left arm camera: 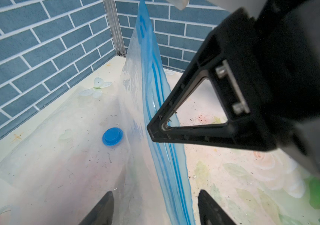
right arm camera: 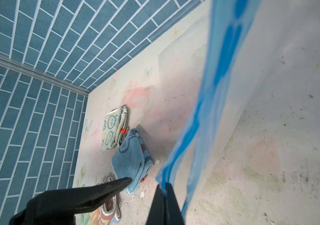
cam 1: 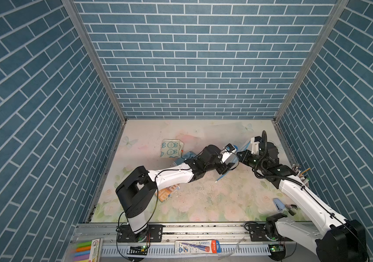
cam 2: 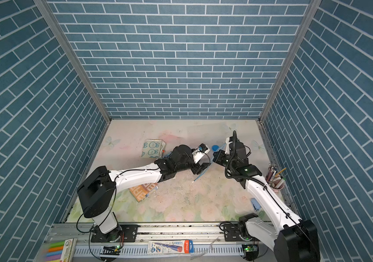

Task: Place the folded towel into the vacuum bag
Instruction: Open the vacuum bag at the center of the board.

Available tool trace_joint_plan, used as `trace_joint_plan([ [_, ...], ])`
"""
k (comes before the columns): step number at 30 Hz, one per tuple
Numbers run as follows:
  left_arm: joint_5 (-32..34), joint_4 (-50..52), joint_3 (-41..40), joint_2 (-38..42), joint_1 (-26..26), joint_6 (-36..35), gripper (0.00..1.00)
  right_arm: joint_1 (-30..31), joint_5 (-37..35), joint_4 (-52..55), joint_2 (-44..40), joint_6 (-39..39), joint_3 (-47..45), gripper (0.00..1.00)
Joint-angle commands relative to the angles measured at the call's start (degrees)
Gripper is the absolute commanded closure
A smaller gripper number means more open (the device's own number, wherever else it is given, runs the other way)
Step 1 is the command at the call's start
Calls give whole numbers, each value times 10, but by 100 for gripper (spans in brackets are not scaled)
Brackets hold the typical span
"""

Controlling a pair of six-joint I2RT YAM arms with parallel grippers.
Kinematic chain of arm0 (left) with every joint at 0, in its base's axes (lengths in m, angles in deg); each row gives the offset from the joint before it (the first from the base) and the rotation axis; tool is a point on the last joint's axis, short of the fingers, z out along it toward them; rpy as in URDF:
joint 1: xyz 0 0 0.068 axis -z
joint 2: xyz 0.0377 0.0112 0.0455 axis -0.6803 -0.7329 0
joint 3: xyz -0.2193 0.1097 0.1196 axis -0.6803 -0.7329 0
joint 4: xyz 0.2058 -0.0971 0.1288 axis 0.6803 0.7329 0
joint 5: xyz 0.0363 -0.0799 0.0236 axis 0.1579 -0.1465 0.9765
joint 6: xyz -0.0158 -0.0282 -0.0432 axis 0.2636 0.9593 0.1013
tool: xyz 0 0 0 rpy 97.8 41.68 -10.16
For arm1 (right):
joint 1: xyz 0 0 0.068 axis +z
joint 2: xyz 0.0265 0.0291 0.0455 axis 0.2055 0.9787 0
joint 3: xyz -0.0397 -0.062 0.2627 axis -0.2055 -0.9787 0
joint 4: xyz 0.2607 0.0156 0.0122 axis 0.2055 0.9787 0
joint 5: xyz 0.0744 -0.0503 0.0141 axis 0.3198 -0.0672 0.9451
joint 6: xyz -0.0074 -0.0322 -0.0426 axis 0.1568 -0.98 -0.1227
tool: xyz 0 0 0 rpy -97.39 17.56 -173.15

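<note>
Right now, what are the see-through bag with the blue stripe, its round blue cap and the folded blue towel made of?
The clear, blue-striped vacuum bag looks like thin, glossy plastic film: the flowery table shows through and it creases. The round blue valve cap seems hard, smooth moulded plastic. The folded blue towel looks like soft terry cloth, fuzzy and matte, maybe cotton.

In both top views the left arm [cam 1: 171, 174] hides most of the blue folded terry towel [cam 1: 186, 155] and one end of the orange patterned cloth [cam 1: 168, 192] toward the desk's left edge. The clear plastic vacuum bag [cam 1: 225, 175] shows little beyond its blue strip.
</note>
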Motion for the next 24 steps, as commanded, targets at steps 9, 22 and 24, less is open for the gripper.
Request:
trace_joint_plan([
  [9, 29, -13, 43, -45, 10, 43, 39, -1, 16, -18, 1, -21, 12, 100],
  [22, 54, -29, 55, -81, 9, 96, 70, -1, 15, -14, -10, -20, 6, 100],
  [24, 58, -31, 56, -81, 10, 102, 79, -1, 9, -12, -14, -17, 4, 100],
])
